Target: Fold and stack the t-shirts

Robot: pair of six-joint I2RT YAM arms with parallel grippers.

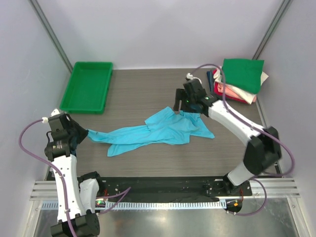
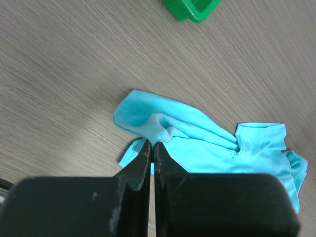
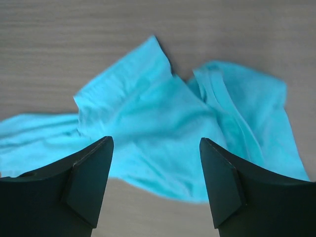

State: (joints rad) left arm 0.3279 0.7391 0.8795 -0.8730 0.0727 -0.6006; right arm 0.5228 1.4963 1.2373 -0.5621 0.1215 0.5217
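Observation:
A turquoise t-shirt (image 1: 158,131) lies crumpled and stretched across the table's middle. My left gripper (image 1: 83,132) is shut on its left end, pinching a fold of cloth (image 2: 160,129) between the fingertips (image 2: 145,150). My right gripper (image 1: 186,106) is open above the shirt's far right edge, with the cloth (image 3: 163,128) spread below its two fingers (image 3: 94,173). A stack of folded t-shirts (image 1: 239,79), green on top over cream, pink, red and navy, sits at the back right.
A rigid green plastic tray (image 1: 88,87) stands at the back left; its corner shows in the left wrist view (image 2: 192,9). White walls close in the table on three sides.

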